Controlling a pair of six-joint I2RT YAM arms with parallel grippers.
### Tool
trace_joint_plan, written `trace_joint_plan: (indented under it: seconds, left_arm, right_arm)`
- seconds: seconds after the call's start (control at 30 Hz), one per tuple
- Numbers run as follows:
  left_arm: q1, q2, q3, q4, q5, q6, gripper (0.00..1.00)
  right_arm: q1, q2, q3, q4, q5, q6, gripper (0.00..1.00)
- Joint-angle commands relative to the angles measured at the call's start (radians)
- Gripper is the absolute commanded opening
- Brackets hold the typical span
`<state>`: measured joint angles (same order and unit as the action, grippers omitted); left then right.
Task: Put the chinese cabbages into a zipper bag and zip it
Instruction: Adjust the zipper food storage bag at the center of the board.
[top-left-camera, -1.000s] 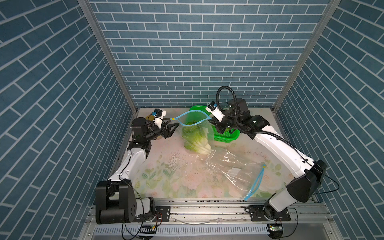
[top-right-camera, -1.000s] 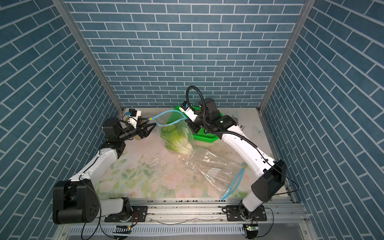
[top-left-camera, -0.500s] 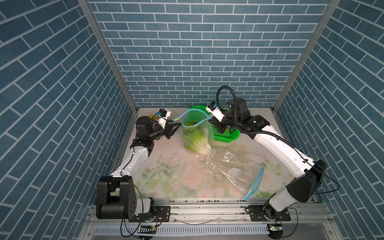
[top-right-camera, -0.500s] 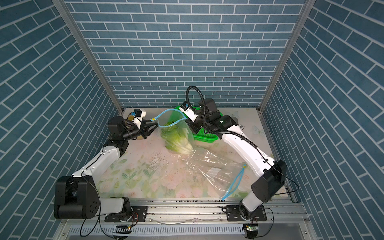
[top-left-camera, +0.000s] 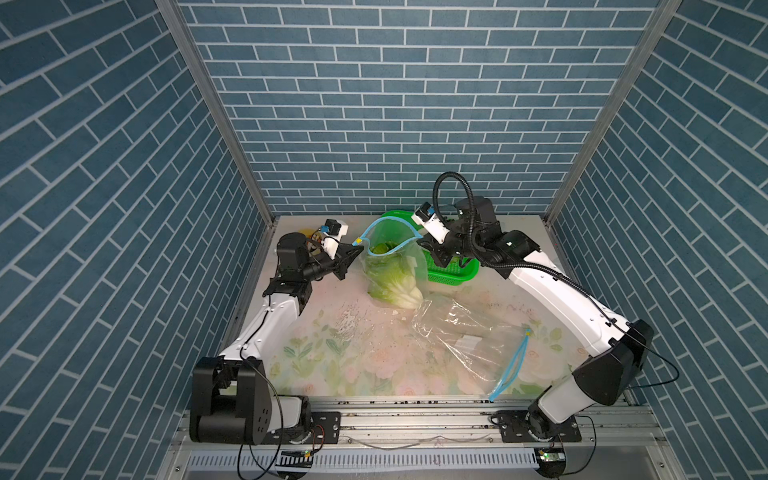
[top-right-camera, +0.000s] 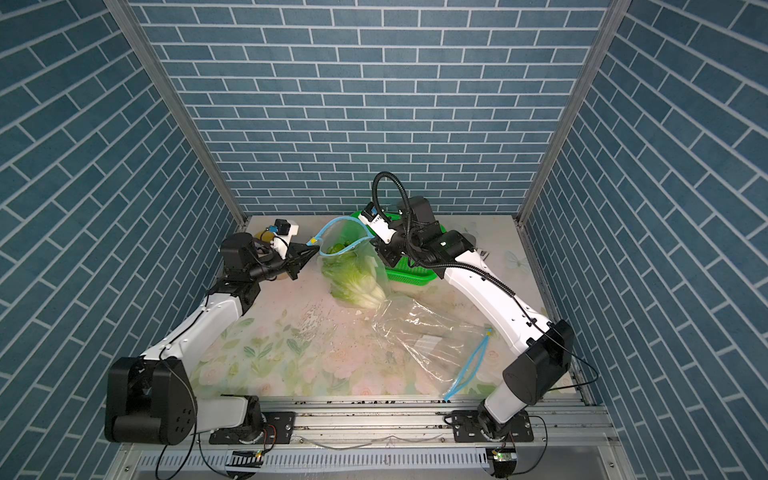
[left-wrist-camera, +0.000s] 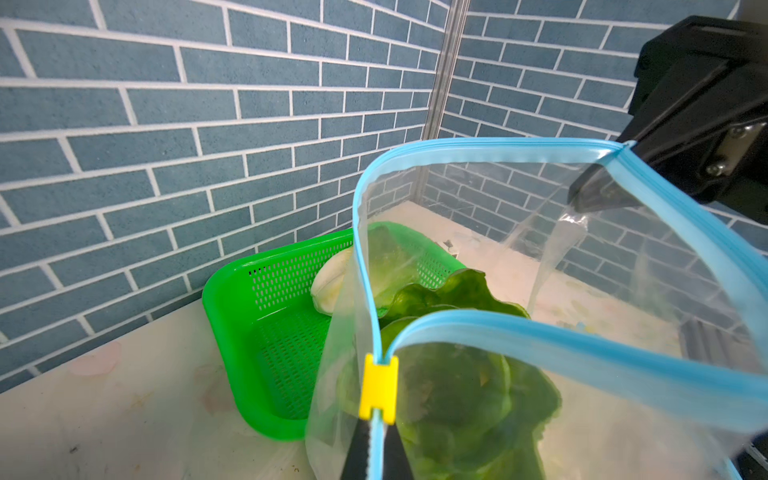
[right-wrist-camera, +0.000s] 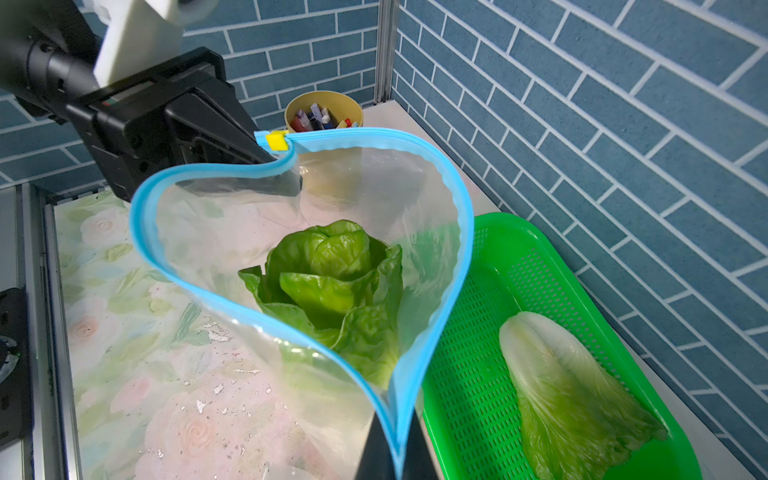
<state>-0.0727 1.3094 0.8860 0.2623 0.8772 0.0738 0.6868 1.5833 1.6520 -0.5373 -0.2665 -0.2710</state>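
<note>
A clear zipper bag with a blue zip rim hangs open-mouthed between my two grippers. One chinese cabbage stands inside it, leaves up. My left gripper is shut on the zip strip just behind the yellow slider. At the opposite corner of the rim, my right gripper is shut on the zip. Another chinese cabbage lies in the green basket behind the bag. Both top views show the left gripper and the right gripper level with the rim.
A second clear zipper bag lies flat on the flowered table toward the front right. A tan cup of pens stands in the back left corner behind the left arm. Brick-patterned walls close in three sides.
My left gripper has moved right to the bag's slider end and closed on the zip strip. The right gripper has kept its hold and place.
</note>
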Motion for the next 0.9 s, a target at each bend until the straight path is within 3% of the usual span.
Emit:
trace_joint_plan:
  seconds: [0.0, 0.47, 0.67, 0.87]
  left_arm:
    - [-0.004, -0.048, 0.019, -0.044, -0.037, 0.044, 0.0]
    - [-0.006, -0.242, 0.117, -0.369, -0.122, 0.157, 0.0]
    - [-0.027, -0.263, 0.206, -0.568, -0.131, 0.234, 0.0]
    - [-0.11, -0.275, 0.264, -0.745, -0.158, 0.338, 0.0]
  right_arm:
    - [-0.006, -0.041, -0.017, 0.026, -0.013, -0.034, 0.0]
    - [-0.007, -0.101, -0.074, 0.038, -0.004, 0.102, 0.0]
    - [-0.007, -0.113, -0.091, 0.033, -0.051, 0.154, 0.0]
    - [-0.006, -0.159, -0.075, -0.008, -0.119, 0.15, 0.17]
